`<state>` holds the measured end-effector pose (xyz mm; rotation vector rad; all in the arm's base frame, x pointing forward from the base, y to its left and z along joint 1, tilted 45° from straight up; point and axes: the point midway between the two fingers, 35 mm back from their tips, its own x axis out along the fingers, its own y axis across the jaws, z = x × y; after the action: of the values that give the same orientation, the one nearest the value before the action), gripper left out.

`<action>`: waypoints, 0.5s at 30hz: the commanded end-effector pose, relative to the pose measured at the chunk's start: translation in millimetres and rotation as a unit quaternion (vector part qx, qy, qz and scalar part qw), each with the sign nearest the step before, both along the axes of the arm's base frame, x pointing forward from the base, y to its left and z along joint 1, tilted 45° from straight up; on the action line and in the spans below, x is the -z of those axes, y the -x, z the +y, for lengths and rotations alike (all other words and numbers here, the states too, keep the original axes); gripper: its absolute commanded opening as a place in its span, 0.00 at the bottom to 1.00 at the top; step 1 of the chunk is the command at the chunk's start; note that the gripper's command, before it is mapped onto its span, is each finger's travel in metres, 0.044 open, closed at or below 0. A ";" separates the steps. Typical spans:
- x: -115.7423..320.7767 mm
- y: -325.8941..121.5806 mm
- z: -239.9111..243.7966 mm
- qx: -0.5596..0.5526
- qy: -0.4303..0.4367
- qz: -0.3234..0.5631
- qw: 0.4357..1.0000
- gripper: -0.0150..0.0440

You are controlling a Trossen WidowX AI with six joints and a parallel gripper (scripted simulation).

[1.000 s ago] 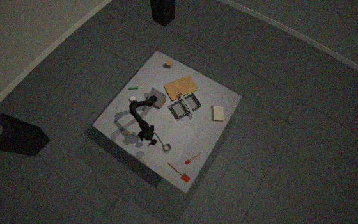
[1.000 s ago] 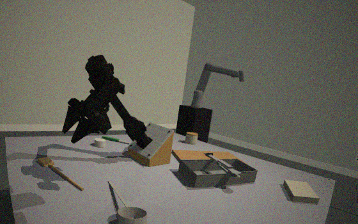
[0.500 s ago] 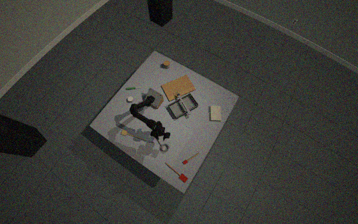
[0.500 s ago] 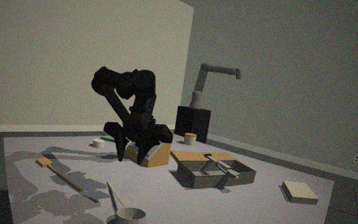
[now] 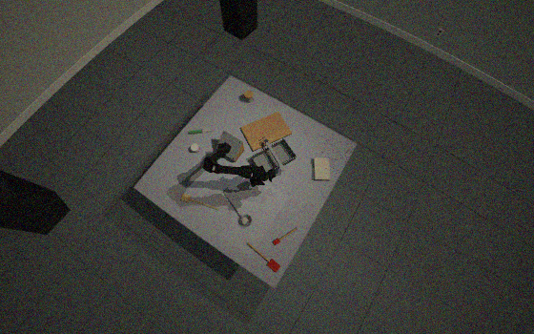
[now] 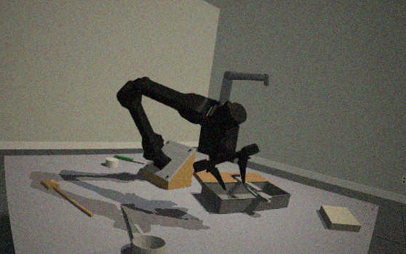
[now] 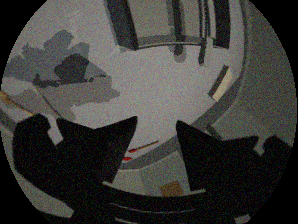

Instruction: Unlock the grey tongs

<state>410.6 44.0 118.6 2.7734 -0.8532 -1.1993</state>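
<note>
The grey tongs lie across the middle of the grey roasting tin, with one end past its front rim. Their jaws look closed together. My gripper is open, fingers part way apart and pointing down, with nothing between them. Its tips are over the left part of the tin, to the left of the tongs in the exterior view. The wooden board lies flat just behind the tin. Whether the lock is engaged cannot be seen.
A wedge-shaped block stands under the arm's base, left of the tin. A pale block lies to the right. A ladle-like pan, a wooden mallet and two red-ended tools lie toward the front.
</note>
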 end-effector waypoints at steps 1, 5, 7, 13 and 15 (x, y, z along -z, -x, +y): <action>56.5 22.9 40.3 -0.045 -0.031 0.074 0.996 0.69; 103.2 54.3 75.0 -0.081 -0.056 0.143 0.985 0.69; 126.2 74.3 90.3 -0.097 -0.066 0.181 0.976 0.69; 180.0 136.6 119.6 -0.127 -0.084 0.284 0.947 0.69; 181.5 138.6 120.2 -0.128 -0.084 0.288 0.945 0.69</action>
<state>288.9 161.5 -49.5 2.3679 -0.3495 -1.8739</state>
